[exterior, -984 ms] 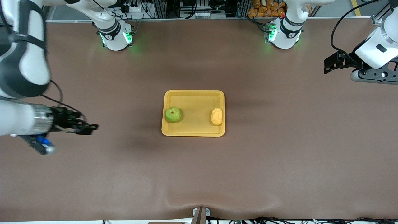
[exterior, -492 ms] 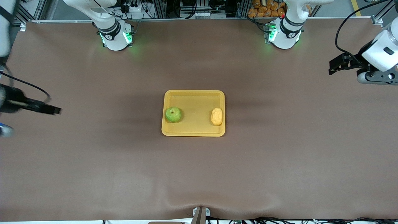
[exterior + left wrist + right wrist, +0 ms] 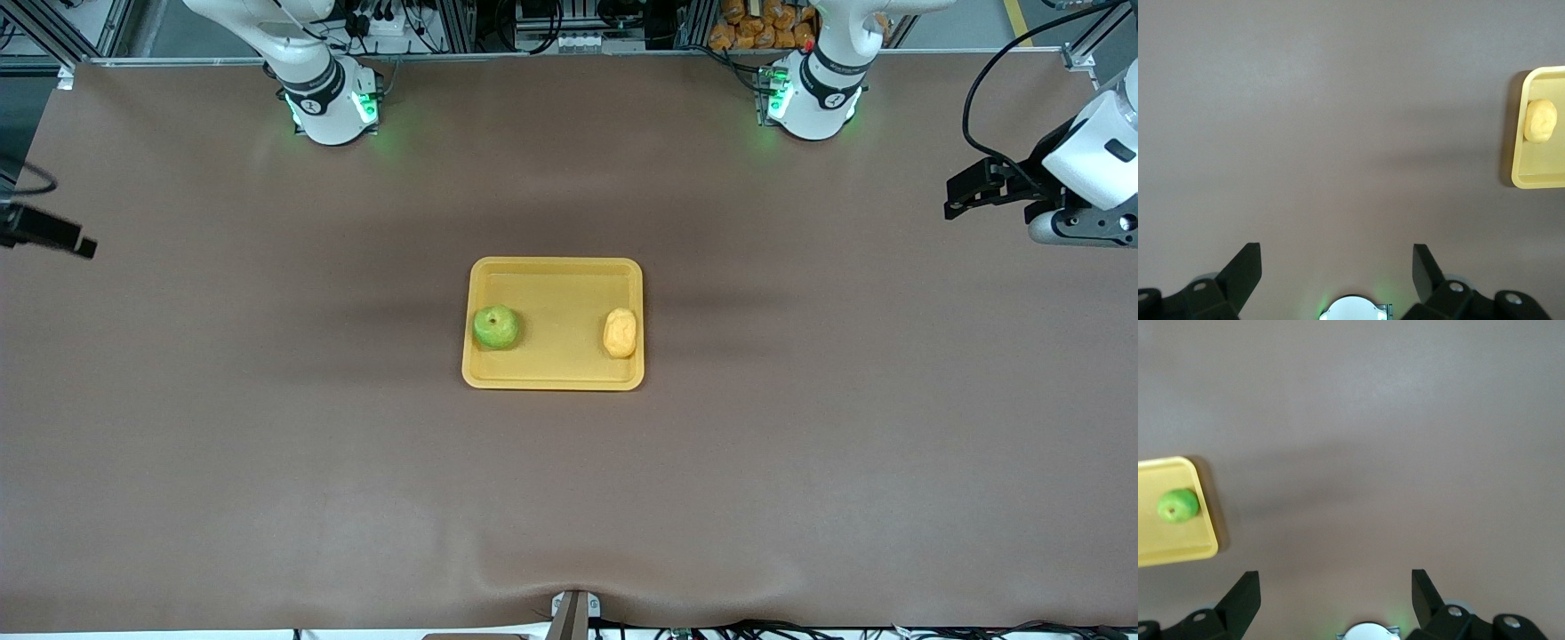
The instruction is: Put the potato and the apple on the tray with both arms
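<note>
Front view has the apple point(image 3: 496, 327) and potato point(image 3: 620, 332) both sitting in the tray point(image 3: 556, 380), mid-bench, apple toward the right arm's end, potato toward the left's. Your left gripper point(image 3: 963, 197) and right gripper point(image 3: 69, 242) hang over the bench ends, both spread wide and carrying nothing. Honestly only 1 risk: swing an arm low across and you'd bump the tray.
</note>
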Controlling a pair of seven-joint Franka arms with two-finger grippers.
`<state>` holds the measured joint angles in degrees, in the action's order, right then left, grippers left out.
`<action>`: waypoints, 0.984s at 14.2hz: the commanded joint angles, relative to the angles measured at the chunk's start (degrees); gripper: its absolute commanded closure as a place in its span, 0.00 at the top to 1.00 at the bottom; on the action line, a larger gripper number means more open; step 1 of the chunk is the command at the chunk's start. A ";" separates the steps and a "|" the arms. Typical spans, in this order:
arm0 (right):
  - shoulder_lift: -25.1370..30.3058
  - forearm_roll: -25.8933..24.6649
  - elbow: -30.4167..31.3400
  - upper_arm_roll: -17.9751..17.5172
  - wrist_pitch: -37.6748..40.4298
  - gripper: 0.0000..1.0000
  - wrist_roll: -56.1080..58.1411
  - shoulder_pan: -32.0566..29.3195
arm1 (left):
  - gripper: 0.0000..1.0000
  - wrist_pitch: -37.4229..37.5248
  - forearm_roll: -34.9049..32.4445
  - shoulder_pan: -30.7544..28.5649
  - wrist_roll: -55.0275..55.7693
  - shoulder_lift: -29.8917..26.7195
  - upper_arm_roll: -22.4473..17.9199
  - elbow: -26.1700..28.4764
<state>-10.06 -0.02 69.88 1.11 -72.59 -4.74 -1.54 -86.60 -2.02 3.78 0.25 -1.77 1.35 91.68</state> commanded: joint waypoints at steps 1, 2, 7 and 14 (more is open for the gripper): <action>10.55 -1.91 15.05 -0.14 -6.83 1.00 0.17 0.58 | 1.00 0.03 -0.17 0.00 0.72 0.28 0.23 -0.98; 14.07 -1.91 20.33 -0.06 -10.26 1.00 0.52 0.49 | 1.00 0.03 -0.26 0.00 0.72 0.19 0.31 -0.89; 16.74 -1.74 23.03 0.38 -10.29 1.00 1.05 -0.04 | 1.00 0.03 -0.17 0.00 0.81 0.36 0.40 -0.89; 12.08 -1.73 15.55 0.39 -8.36 1.00 5.26 -1.62 | 1.00 0.03 -0.53 0.09 0.99 0.45 0.49 -0.80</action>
<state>3.76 -1.25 88.27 2.05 -82.31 -1.91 -2.12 -86.60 -2.02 3.81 0.25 -1.71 1.56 91.60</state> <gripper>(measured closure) 0.000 0.000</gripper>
